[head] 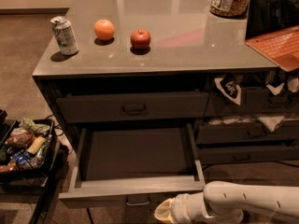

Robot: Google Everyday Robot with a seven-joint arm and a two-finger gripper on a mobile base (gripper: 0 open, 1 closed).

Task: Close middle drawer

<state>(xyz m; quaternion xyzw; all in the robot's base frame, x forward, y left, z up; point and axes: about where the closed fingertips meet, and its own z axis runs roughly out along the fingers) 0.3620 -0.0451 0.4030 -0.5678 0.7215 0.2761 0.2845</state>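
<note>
**Gripper low at the front of the open middle drawer**

The arm (252,202) lies almost level along the bottom of the view. It reaches in from the right, and its pale, rounded segments taper toward the wrist. At its end the gripper (164,212) points left.

The middle drawer (117,192) stands pulled well out. Its low front panel runs just above the gripper, and its flat bottom stretches away beyond it. The pull (138,200) is just up and to the left of the gripper's tip, and I cannot tell whether the two touch. Whether the gripper is spread or pressed together cannot be told either.

Farther beyond the gripper the top drawer (133,107) sits pushed in. Past that, on the counter (187,50), are an apple (140,38), an orange (104,30) and a can (64,35), each farther left than the one before.
</note>
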